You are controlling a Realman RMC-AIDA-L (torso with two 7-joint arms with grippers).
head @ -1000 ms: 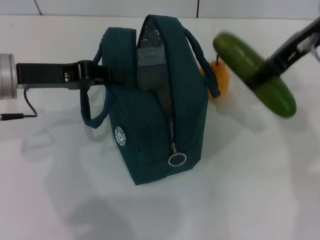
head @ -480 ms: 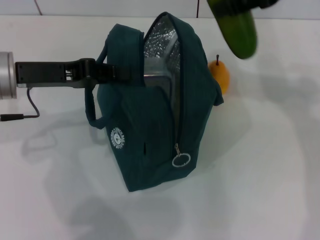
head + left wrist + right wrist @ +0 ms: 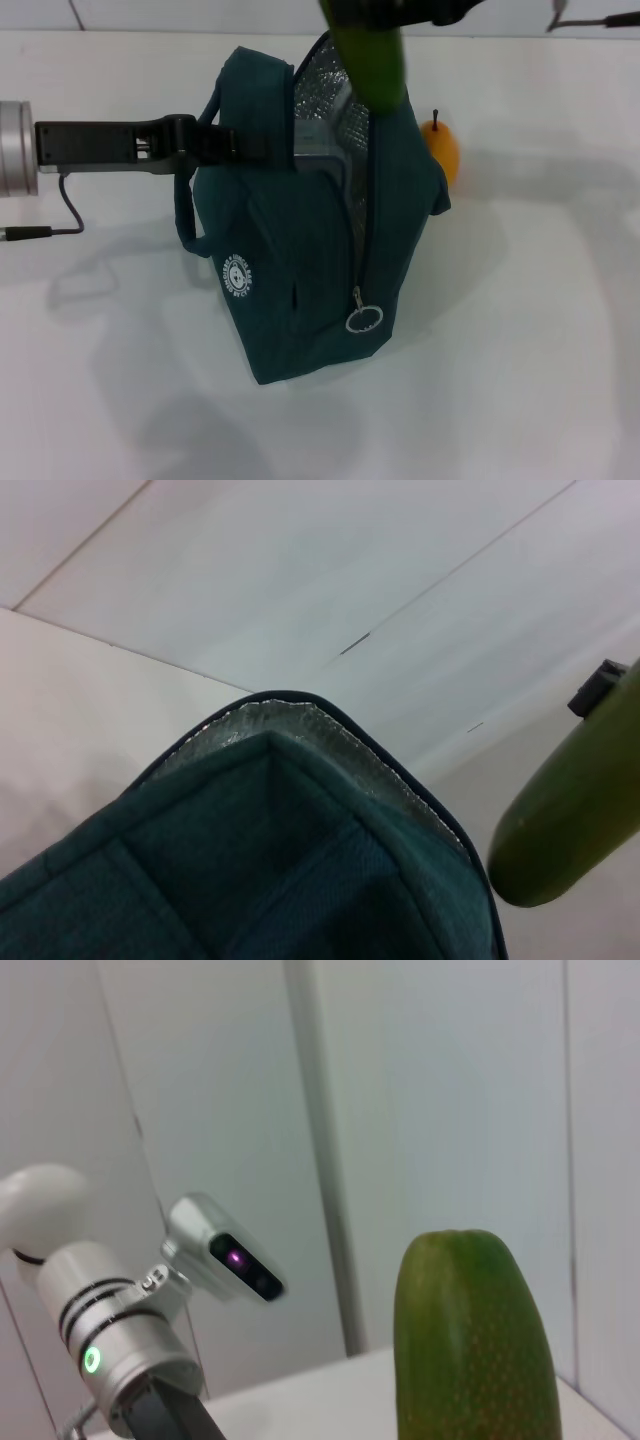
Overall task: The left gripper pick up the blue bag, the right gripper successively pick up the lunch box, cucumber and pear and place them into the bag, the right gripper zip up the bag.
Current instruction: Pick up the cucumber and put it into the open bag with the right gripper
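Note:
The blue bag [image 3: 300,260] stands upright mid-table with its zipper open and the silver lining [image 3: 330,80] showing. My left gripper [image 3: 238,148] comes in from the left and is shut on the bag's upper left edge. A pale edge of the lunch box [image 3: 318,152] shows inside the opening. The cucumber [image 3: 370,55] hangs end-down right over the opening, held from above by my right gripper [image 3: 400,8], which is mostly cut off at the picture's top. The wrist views show the cucumber [image 3: 570,810] [image 3: 470,1340] close up. The pear [image 3: 441,148] sits on the table just behind the bag's right side.
The zipper's ring pull [image 3: 364,319] hangs at the bag's near end, with a loop handle [image 3: 185,205] drooping on the left. A thin black cable [image 3: 45,232] trails from the left arm. White table [image 3: 540,330] stretches to the right and front.
The right gripper has carried the cucumber leftwards from above the pear to over the bag's opening. The bag and the left gripper have hardly moved.

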